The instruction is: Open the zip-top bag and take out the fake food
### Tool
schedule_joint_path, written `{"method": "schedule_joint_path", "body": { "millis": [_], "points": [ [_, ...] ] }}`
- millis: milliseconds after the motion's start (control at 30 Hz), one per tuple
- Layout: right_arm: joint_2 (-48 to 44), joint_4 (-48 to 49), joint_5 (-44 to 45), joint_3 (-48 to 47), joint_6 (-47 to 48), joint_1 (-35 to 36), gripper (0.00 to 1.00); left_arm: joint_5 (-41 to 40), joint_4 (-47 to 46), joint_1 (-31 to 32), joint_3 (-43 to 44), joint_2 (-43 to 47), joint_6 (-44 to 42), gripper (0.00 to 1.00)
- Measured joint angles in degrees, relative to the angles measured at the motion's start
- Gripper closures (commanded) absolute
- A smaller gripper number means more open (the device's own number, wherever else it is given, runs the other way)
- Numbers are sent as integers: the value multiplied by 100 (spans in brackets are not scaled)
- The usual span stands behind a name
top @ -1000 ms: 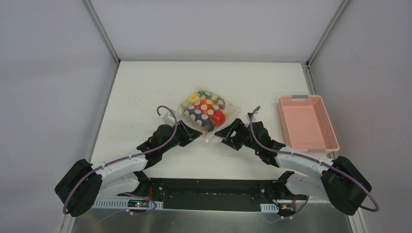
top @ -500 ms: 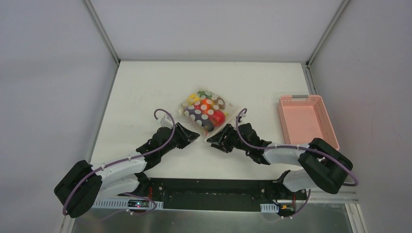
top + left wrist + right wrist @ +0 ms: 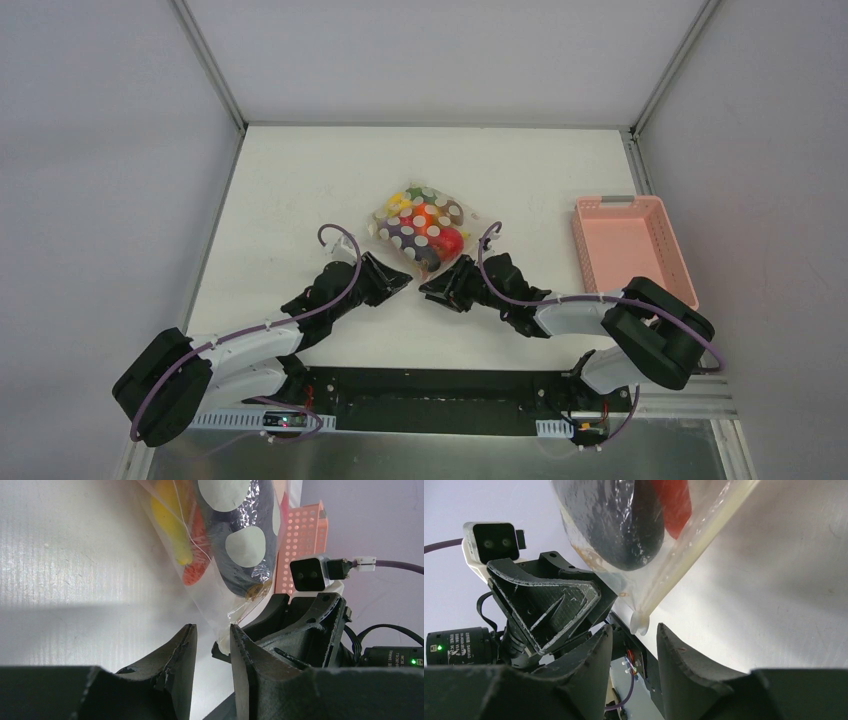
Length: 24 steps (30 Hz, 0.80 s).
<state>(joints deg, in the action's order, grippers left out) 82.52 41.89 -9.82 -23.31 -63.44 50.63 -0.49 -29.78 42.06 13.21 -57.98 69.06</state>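
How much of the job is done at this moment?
Nothing is finished: the bag looks closed, with the toy food inside. In hand: the left gripper and the right gripper, both open, sit at the bag's near corner. Left: grip it, open the zip, take the food out.

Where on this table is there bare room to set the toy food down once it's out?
Bare table lies left of the zip-top bag, behind it to the far edge, and between it and the pink basket, which holds nothing. It is crowded at the bag's near corner, where the left arm's fingers and right arm's fingers nearly meet.
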Motion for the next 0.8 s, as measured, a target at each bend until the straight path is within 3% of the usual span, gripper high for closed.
{"method": "schedule_joint_path", "body": {
  "millis": [300, 467, 800],
  "points": [
    [195, 120, 68, -7, 2, 0, 82, 0, -94, 2, -17, -98, 63, 68],
    [195, 181, 96, -7, 2, 0, 100, 74, -278, 37, -20, -291, 96, 68],
    [192, 378, 109, 31, 4, 0, 100, 345, -1029, 129, -28, -1060, 387, 68]
  ]
}}
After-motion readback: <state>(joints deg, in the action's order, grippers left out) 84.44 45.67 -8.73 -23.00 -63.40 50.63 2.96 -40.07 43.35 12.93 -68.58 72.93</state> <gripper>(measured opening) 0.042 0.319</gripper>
